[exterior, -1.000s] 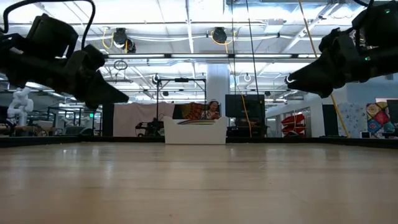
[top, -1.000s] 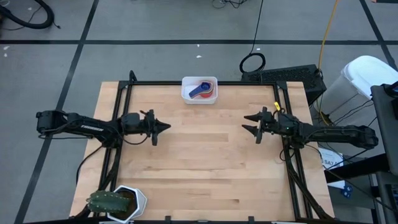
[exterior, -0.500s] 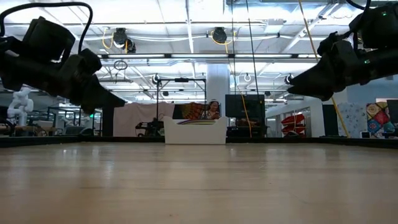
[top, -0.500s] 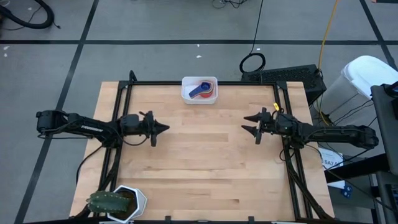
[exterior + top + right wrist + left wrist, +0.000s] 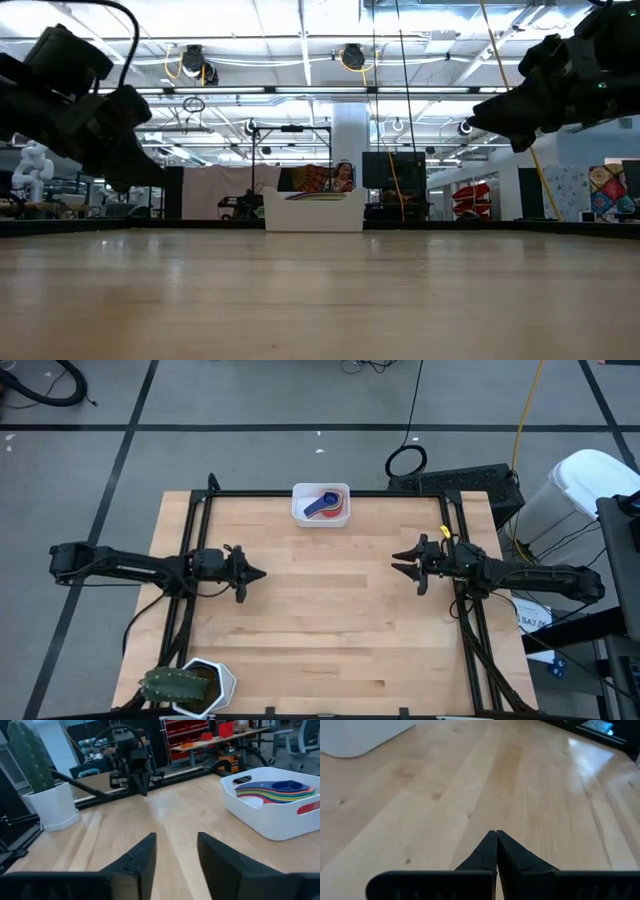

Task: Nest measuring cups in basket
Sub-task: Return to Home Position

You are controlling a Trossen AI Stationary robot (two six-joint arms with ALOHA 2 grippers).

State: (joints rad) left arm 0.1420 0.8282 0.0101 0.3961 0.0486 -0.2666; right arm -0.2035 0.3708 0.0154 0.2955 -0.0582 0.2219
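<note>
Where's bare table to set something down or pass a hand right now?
Biggest bare patch: middle of the table, between the left claw and right claw, running to the edge opposite the basket. Either side of the basket is bare too. Crowded: the basket, holding the measuring cups, and the cactus pot corner on the left arm's side.

Light wood desk [image 5: 320,620], black frame [image 5: 260,493] along its edges. White basket [image 5: 320,523] sits at the far edge, approx. midway btwn left end effector [image 5: 262,573] and right end effector [image 5: 397,564], well apart from both. White hex pot [image 5: 226,682] w/ cactus [image 5: 170,682] stands at a corner, well apart from left end effector, opposite side from basket.
</note>
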